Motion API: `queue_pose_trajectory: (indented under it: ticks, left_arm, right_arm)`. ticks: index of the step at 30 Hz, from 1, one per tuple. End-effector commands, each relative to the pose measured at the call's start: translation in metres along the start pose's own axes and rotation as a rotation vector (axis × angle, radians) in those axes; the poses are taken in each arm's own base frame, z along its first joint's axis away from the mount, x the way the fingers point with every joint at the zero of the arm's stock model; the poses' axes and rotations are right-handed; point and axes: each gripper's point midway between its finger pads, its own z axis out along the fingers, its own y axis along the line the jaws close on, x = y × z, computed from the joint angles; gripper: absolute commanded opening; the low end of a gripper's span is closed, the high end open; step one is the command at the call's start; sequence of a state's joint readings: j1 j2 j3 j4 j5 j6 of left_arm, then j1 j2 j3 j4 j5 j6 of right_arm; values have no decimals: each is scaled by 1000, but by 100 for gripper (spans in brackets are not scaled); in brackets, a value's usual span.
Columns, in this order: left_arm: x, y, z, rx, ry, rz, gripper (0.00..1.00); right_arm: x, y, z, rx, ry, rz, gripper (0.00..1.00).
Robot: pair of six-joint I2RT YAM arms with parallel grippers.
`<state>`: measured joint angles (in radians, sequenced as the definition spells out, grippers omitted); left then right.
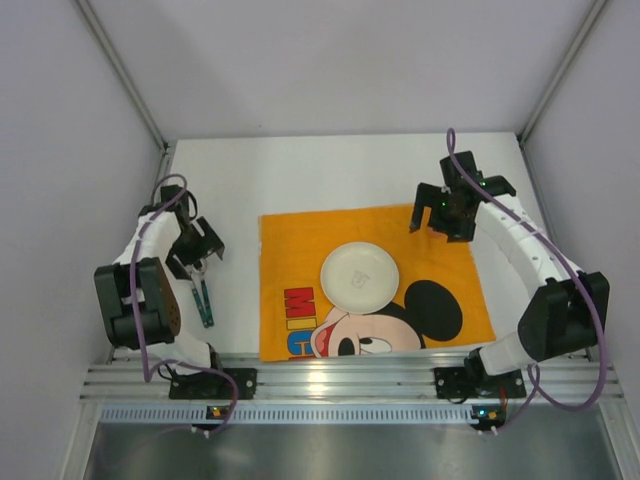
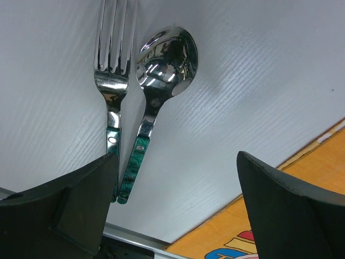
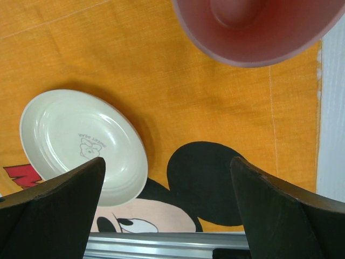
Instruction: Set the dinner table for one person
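White matte counter [image 1: 330, 170] fills the enclosure, bounded by grey walls [image 1: 330, 60] and a metal rail [image 1: 340, 378] at the near edge. Near its middle lies an orange cartoon cloth [image 1: 300, 240] carrying a pale plate [image 1: 359, 275]. A pink cup [image 3: 253, 27] stands at the cloth's far right corner. Fork [image 2: 111, 81] and spoon [image 2: 164, 56] lie side by side on bare counter left of the cloth. I see the left tool [image 2: 175, 216] spread wide above their metal heads, gripping nothing. The right tool [image 3: 167, 210] is equally wide beside the cup, also empty. I judge the setting nearly complete; moving the cutlery onto the cloth may remain.
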<state>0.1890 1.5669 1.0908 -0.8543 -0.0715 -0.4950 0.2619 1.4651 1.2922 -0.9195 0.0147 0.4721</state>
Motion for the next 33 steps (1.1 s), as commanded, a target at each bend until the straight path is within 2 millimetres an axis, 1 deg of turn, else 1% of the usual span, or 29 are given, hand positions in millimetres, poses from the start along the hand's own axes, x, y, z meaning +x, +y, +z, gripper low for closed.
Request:
queue_pose_trajectory:
  ticks: [1,5,6,9,12,14,16,17,19,20,22,23,24,26,27,29,30,31,32,33]
  left_arm:
    - [1,2,12,-18,16,0,96]
    - [9,12,24,-65,25,8,95]
    - [14,15,28,-73,38,12,94]
    - [19,18,36,-83,48,5,92]
    - [22,17,45,-84,58,-2,89]
    - [21,14,51,-71,55,-8,84]
    - [19,9,55,-51,57,-14,77]
    - [17,7,57,-41,50,-14,66]
    - [15,2,61,-27,54,-14,53]
    - [13,1,63,-24,49,-13,41]
    - [11,-2,69,-20,55,-7,27]
    - [11,-2,72,-20,58,-2,9]
    - [10,-3,77,-23,66,-2,0]
    - [10,-6,81,-11,77,1,0]
    - [6,-10,84,-4,77,2,0]
    - [2,-19,83,28,79,-1,0]
    - [-10,-25,80,44,57,-4,0]
    - [-15,-29,78,52,45,-6,0]
    - [-20,-39,75,97,49,-8,0]
    - [-34,-49,71,117,26,-8,0]
  right_arm:
    - [-20,14,-7,-44,-59,-46,100]
    - [-15,10,-3,-36,-44,-51,100]
    - [-14,9,-3,-34,-42,-51,100]
    - [-10,6,-2,-29,-34,-48,100]
    - [-6,4,-1,-24,-24,-52,100]
    - [-4,1,-2,-19,-18,-52,100]
    - [-2,0,-3,-16,-11,-54,100]
    - [-2,-1,-3,-9,-11,-54,100]
    - [-1,-2,-4,-4,-9,-55,100]
    - [-1,-3,-4,2,-8,-54,100]
    - [-1,-4,-6,6,-11,-54,100]
    - [-1,-6,-6,15,-11,-54,100]
    - [-2,-6,-7,19,-16,-55,100]
    - [-4,-8,-10,28,-22,-54,100]
    - [-4,-8,-10,29,-23,-49,100]
    - [-6,-5,-13,21,-28,-39,100]
    - [-6,-4,-14,20,-29,-26,100]
    - [-8,-3,-16,15,-35,-16,100]
    - [-7,-1,-17,10,-36,-1,100]
    - [-8,0,-19,8,-41,6,100]
